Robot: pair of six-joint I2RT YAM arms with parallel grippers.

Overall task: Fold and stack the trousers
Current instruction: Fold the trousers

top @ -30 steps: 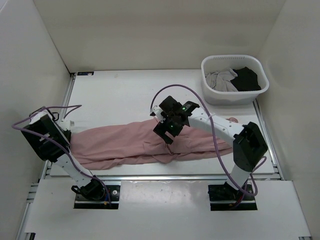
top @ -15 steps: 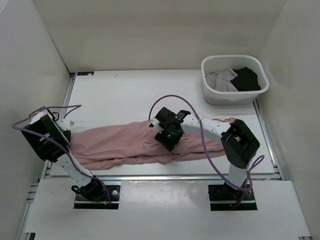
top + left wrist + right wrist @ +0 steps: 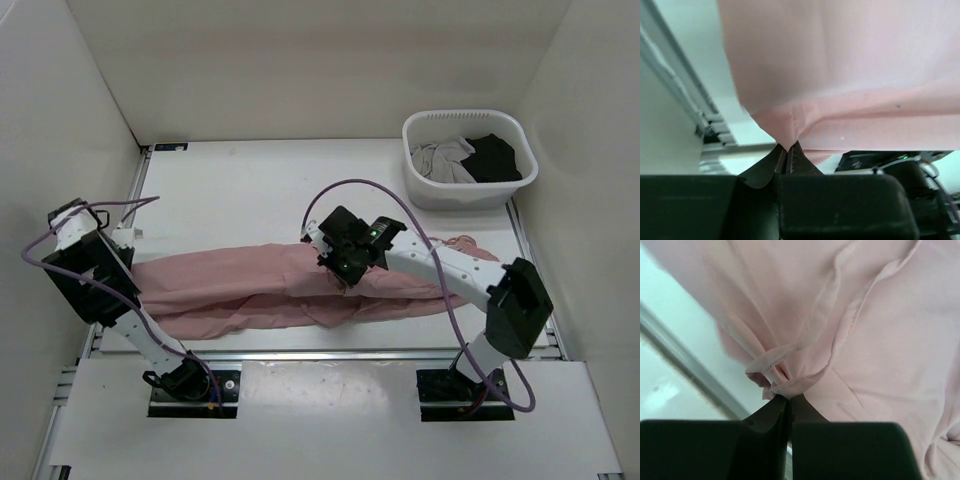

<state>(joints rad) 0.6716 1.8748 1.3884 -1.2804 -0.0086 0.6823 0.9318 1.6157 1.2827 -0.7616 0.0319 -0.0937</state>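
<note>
The dusty-pink trousers (image 3: 240,285) stretch across the table from the left arm to the far right. My left gripper (image 3: 133,266) is at their left end. In the left wrist view it (image 3: 787,147) is shut on a pinched edge of the pink cloth (image 3: 850,60), which hangs taut in front of it. My right gripper (image 3: 343,277) is over the middle of the trousers. The right wrist view shows it (image 3: 789,397) shut on a bunched fold of the cloth (image 3: 890,330).
A white basket (image 3: 420,188) at the back right holds a grey garment (image 3: 440,158) and a black garment (image 3: 493,160). White walls enclose the table on three sides. A metal rail (image 3: 330,352) runs along the near edge.
The right gripper stayed over the middle of the trousers and shut on a bunch of cloth. The left gripper tightened and lifted its end of the cloth a little.
</note>
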